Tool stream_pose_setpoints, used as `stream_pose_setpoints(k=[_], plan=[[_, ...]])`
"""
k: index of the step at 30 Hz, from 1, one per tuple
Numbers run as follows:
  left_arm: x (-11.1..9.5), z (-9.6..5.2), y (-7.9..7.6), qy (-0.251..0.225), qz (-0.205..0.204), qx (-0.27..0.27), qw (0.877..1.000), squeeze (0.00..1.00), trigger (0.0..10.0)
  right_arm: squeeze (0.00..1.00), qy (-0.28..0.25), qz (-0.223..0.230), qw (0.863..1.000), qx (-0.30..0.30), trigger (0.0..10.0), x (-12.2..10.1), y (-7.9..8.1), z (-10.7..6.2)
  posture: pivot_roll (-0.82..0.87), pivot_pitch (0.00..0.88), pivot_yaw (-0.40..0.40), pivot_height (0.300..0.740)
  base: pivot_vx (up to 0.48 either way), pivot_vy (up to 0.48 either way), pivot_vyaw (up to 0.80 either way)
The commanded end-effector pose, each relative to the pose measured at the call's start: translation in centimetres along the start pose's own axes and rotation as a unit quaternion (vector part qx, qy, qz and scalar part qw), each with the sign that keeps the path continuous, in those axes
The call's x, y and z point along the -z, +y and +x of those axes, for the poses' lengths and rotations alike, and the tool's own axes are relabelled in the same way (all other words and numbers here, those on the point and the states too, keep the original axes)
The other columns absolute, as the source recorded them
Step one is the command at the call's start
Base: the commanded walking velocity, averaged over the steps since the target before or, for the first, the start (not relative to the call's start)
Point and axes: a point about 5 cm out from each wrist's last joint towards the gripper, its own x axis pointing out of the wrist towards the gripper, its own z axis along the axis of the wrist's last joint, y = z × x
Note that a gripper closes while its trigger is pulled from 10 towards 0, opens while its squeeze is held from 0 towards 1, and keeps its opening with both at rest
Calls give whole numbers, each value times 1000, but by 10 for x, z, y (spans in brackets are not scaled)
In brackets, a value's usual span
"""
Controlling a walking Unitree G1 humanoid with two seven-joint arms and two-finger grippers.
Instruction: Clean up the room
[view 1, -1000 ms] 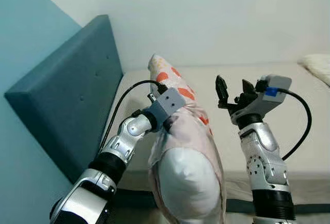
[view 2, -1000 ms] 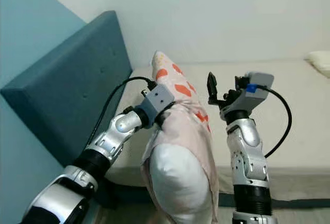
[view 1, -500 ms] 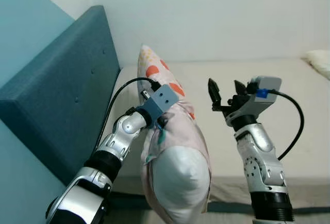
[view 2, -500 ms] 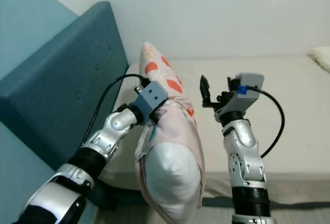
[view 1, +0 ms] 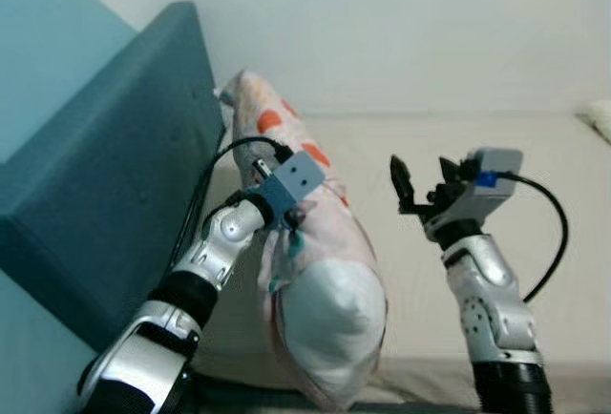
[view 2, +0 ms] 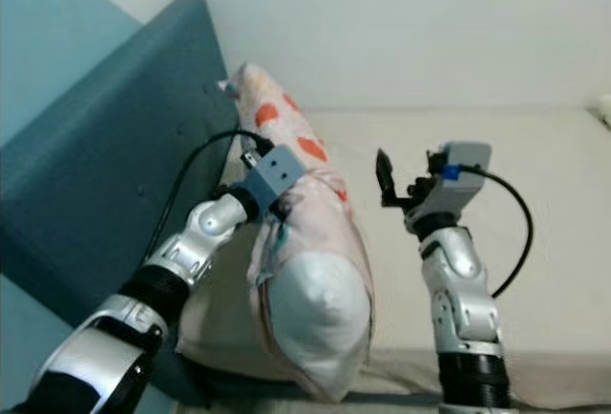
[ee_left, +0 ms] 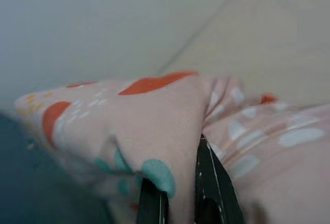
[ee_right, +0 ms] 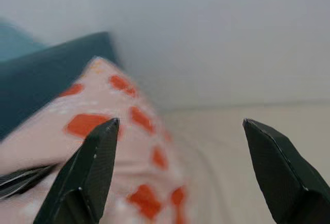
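A pink pillow [view 1: 320, 271] with orange and teal spots stands on end at the head of the beige bed [view 1: 535, 156], its top corner close to the teal headboard [view 1: 105, 185]. My left gripper [ee_left: 178, 203] is shut on a fold of the pillow's cover, which is pinched between its two black fingers [ee_left: 211, 188]. My right gripper [view 1: 420, 180] is raised to the right of the pillow, apart from it, open with nothing between its fingertips [ee_right: 90, 170].
The teal headboard [view 2: 95, 175] runs along the left, with a pale wall [view 1: 401, 32] behind the bed. A white object [view 1: 601, 118] lies at the far right edge of the mattress. Bare mattress stretches to the right of the pillow.
My left gripper has carried the pillow left and back toward the headboard. The right gripper has stayed open beside it. The camera has shifted a little.
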Motion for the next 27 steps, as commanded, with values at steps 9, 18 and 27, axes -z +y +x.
stream_pose_setpoints(k=[9, 18, 27], plan=[[-17, 3, 13, -49, 61, -35, 996, 0, 10000, 0, 12, -11, 1000, 24, 10000, 1, -9, -4, -79, 0, 39, 740, 208, 0, 0], [-35, 7, -12, -115, 103, 19, 988, 0, 10000, 0, 21, -20, 998, 54, 10000, 4, -15, -5, -82, 0, 41, 740, 0, 0, 0], [-54, 17, -26, -162, 128, 22, 978, 0, 10000, 0, 34, -30, 995, 87, 10000, 6, -20, -12, -92, 0, 41, 740, 0, 0, 0]])
